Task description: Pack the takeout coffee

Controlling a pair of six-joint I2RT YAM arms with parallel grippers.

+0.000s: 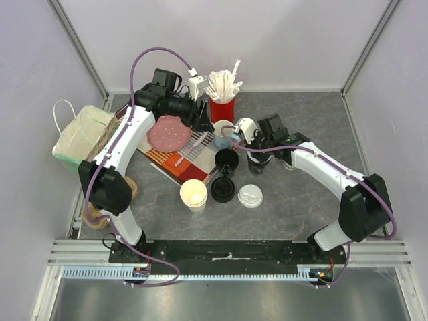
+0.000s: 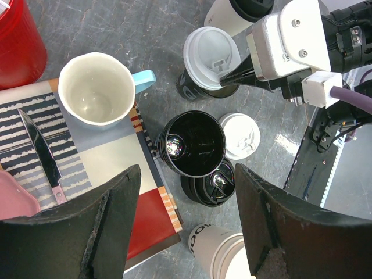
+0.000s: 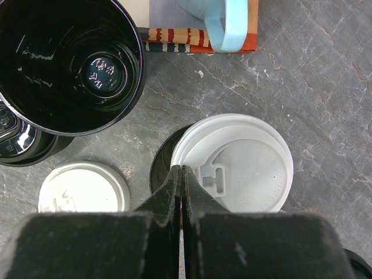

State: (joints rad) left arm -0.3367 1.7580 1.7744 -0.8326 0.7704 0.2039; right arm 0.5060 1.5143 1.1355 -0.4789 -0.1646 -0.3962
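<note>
A dark paper cup (image 1: pixel 259 164) stands right of centre, and a white lid (image 3: pixel 238 165) sits askew on it, leaving the cup's dark rim (image 3: pixel 158 168) showing on one side. My right gripper (image 3: pixel 182 168) is shut, its tips pinching the lid's rim; it also shows in the left wrist view (image 2: pixel 224 77). A second white lid (image 1: pixel 251 195) and a black lid (image 1: pixel 223 189) lie loose on the table. Another cup (image 2: pixel 241 9) shows at the edge of the left wrist view. My left gripper (image 2: pixel 186 168) is open and empty, high above the glossy black mug (image 2: pixel 195 142).
A light-blue mug (image 2: pixel 96 87), a knife (image 2: pixel 40 151) and a pink plate (image 1: pixel 168 132) rest on the striped placemat (image 1: pixel 177 164). A red holder of straws (image 1: pixel 223 103) stands at the back. A stack of empty white paper cups (image 1: pixel 194 194) stands near the front. A paper bag (image 1: pixel 83 137) sits at far left.
</note>
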